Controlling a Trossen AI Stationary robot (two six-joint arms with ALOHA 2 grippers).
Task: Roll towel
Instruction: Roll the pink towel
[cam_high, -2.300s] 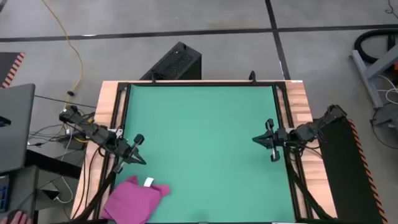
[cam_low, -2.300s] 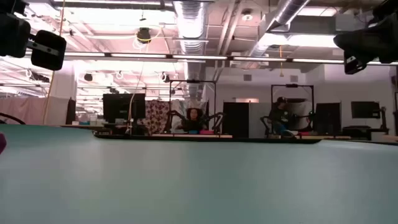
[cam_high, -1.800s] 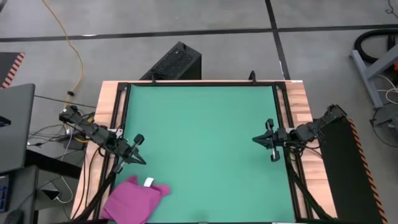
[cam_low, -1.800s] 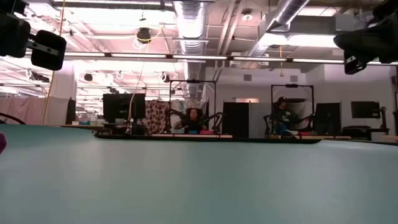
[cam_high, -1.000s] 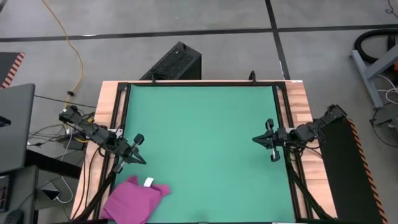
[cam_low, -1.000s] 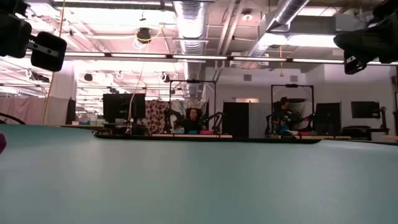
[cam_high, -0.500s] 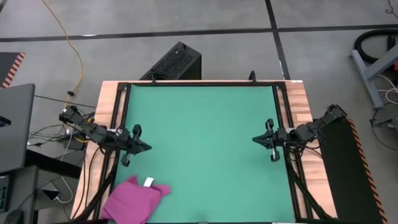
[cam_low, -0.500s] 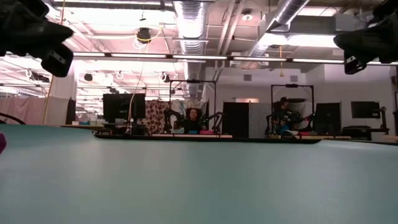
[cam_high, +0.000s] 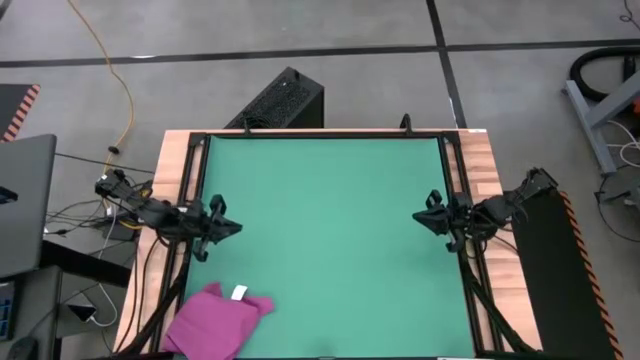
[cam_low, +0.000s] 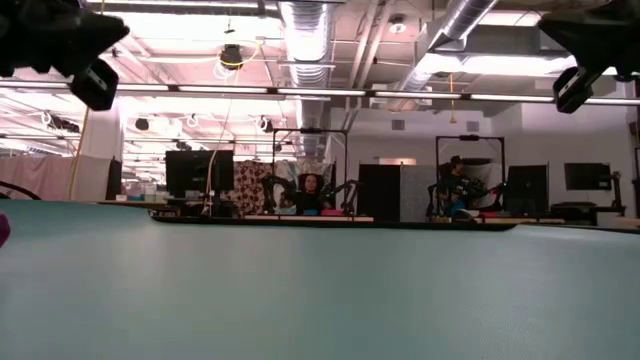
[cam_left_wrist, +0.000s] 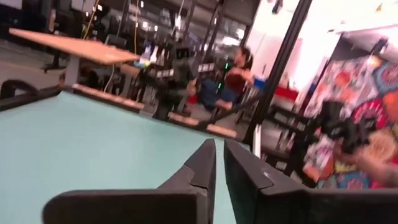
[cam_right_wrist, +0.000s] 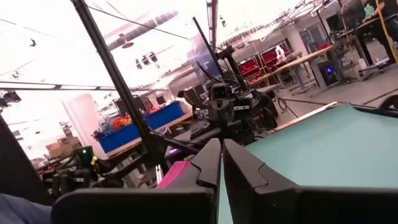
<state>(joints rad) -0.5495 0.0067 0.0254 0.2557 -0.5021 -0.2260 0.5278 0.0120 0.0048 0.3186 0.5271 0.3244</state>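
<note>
The towel (cam_high: 218, 318) is a crumpled magenta cloth with a white tag (cam_high: 238, 293). It lies on the green mat at the near left corner. Part of it hangs over the mat's left border. Only a sliver of it (cam_low: 3, 230) shows in the low view. My left gripper (cam_high: 230, 228) hovers above the mat's left edge, a little farther back than the towel. It is shut and empty (cam_left_wrist: 219, 163). My right gripper (cam_high: 420, 216) hovers at the mat's right edge, shut and empty (cam_right_wrist: 221, 157). Both are well above the table (cam_low: 95, 85) (cam_low: 570, 90).
The green mat (cam_high: 330, 250) lies in a black frame on a wooden table (cam_high: 480, 150). A black box (cam_high: 280, 100) stands on the floor beyond the far edge. People sit at desks (cam_low: 312, 190) in the room behind.
My left gripper has swung from pointing toward the near right round to pointing at the table's right edge, and has moved a little toward the far edge. My right gripper has turned about its wrist and shifted slightly. The towel has stayed where it was.
</note>
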